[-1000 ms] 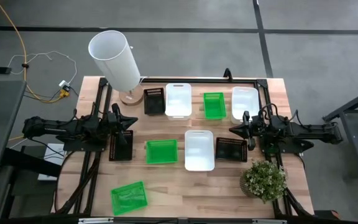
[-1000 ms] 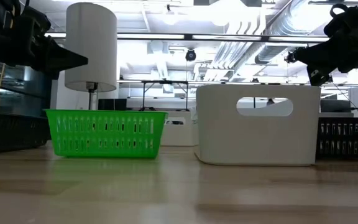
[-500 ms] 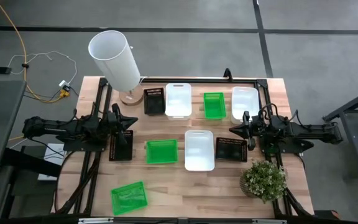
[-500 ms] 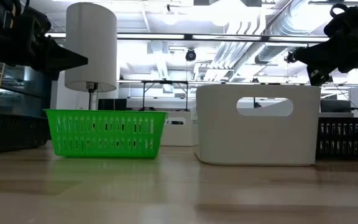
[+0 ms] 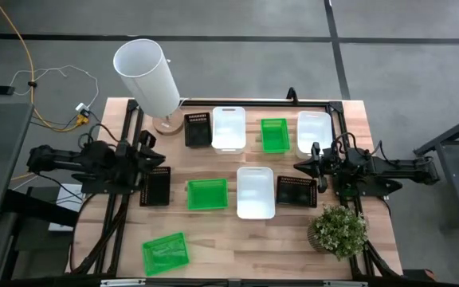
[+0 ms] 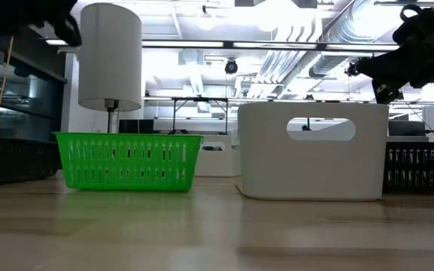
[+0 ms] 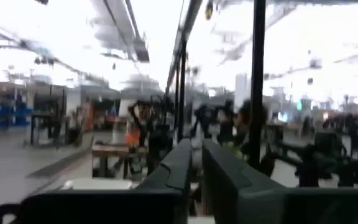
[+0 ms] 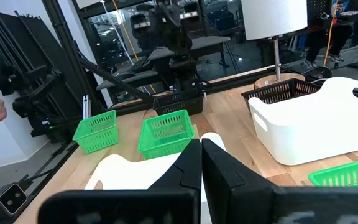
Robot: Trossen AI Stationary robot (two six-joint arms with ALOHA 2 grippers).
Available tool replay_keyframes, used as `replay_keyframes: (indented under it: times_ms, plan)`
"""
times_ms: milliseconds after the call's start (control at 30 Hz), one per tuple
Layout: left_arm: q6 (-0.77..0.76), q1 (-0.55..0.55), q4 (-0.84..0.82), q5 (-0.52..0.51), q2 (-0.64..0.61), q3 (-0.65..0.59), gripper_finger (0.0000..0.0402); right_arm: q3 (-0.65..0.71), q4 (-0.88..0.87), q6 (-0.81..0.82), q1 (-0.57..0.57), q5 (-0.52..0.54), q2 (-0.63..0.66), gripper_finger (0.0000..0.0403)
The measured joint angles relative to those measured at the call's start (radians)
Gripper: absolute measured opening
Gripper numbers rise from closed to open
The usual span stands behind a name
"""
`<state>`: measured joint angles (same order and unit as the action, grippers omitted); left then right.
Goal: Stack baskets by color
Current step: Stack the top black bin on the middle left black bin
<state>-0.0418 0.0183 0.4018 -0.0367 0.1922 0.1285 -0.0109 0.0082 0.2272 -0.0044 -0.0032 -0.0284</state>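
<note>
Left gripper (image 5: 147, 148) near counter's (image 5: 213, 239) left edge, above black basket (image 5: 158, 186), fingers slightly parted, grasping nothing; right gripper (image 5: 300, 167) clenched, empty, near right edge; baskets unstacked: green basket (image 5: 207, 194) and white basket (image 5: 255, 191) mid-counter, another green (image 5: 166, 253) at front-left corner

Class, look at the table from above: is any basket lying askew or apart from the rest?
Yes. The green basket near the table's front left corner is turned at an angle to the table edges and sits apart from the others. The remaining baskets lie square to the table. Nothing looks spilled or damaged.
</note>
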Motion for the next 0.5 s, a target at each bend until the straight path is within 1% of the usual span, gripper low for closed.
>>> replay_keyframes:
  times_ms: [167,267,400,500]
  plan:
    - [0.078,-0.058,-0.391,-0.086,0.154,0.206,0.0108,0.000,0.000,0.000,0.000,0.000,0.000,0.0000]
    - [0.077,-0.092,-0.607,-0.129,0.262,0.319,0.0155,0.000,0.000,0.000,0.000,0.000,0.000,0.0000]
    - [0.045,-0.145,-0.814,-0.125,0.399,0.422,0.0208,0.000,0.000,0.000,0.000,0.000,0.000,0.0000]
    - [-0.003,-0.193,-0.924,-0.124,0.498,0.470,0.0235,0.000,0.000,0.000,0.000,0.000,0.000,0.0000]
